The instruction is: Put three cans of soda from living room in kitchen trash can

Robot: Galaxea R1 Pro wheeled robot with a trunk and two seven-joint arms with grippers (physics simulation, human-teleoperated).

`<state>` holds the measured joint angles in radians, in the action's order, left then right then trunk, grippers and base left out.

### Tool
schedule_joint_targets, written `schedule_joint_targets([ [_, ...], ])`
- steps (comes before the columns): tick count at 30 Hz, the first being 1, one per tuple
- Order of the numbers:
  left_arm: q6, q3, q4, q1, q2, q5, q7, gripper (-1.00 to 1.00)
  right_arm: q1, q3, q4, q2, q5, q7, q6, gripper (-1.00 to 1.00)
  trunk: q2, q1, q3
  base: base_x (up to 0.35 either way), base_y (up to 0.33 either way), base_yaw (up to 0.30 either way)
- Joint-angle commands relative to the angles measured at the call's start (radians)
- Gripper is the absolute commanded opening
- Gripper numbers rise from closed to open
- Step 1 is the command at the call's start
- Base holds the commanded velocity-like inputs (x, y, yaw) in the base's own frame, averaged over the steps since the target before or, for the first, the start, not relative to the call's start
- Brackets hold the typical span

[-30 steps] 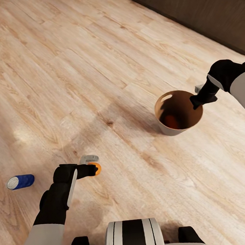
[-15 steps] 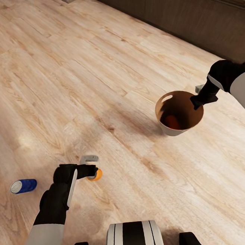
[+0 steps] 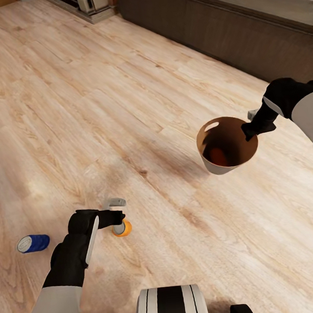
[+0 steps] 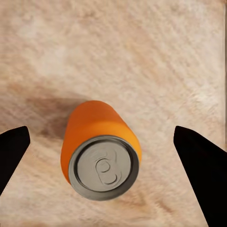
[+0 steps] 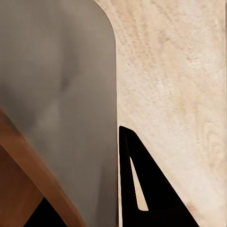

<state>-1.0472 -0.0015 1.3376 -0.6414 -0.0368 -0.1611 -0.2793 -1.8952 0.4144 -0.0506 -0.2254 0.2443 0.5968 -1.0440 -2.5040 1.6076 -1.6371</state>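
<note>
Head view: left gripper (image 3: 118,216) hangs over an upright orange can (image 3: 122,228) on the wood floor (image 3: 137,105); the arm's dark wrist hides most of the can, only its top end and an orange sliver show. Blue can (image 3: 33,243) stands upright well off to the left, apart from everything. Right gripper (image 3: 252,127) sits at the rim of the trash can (image 3: 219,165), held clear of its shadow on the floor. Inside the bin, an orange shape (image 3: 217,156) in shadow, likely the second orange can; outline unclear. Long dark cabinet (image 3: 240,33) runs along the far wall; fireplace base is cut off at the top edge.

Left wrist view: orange can (image 4: 100,149) seen end-on, pull tab visible, between the two fingertips (image 4: 201,165), which stand wide apart and touch nothing. Jaws spread.

Right wrist view: grey bin wall (image 5: 61,85) pressed close to the lens, brown interior at the corner. One finger (image 5: 146,189) outside the wall; the other mostly hidden within. Clamped on the rim.
</note>
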Motion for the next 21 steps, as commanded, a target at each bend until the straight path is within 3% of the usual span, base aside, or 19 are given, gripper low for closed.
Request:
schedule_joint_targets([
  [1,0.000,0.000,0.000,0.000,0.000,0.000,0.000,-1.00,0.000,-0.008,0.000,-0.001,-0.011,0.005,-0.003,-1.00,0.000,0.000,0.004,0.000,0.000,0.000],
  [17,0.000,0.000,0.000,0.000,0.000,-0.001,-0.001,-1.00,0.002,-0.012,0.001,0.000,-0.012,0.005,-0.003,-1.00,0.004,-0.008,0.066,0.000,0.000,0.000],
  [21,0.000,0.000,0.000,0.000,0.000,-0.001,-0.001,-1.00,0.003,-0.017,0.001,0.001,-0.012,0.005,-0.003,-1.00,0.032,-0.023,0.078,0.000,0.000,0.000],
])
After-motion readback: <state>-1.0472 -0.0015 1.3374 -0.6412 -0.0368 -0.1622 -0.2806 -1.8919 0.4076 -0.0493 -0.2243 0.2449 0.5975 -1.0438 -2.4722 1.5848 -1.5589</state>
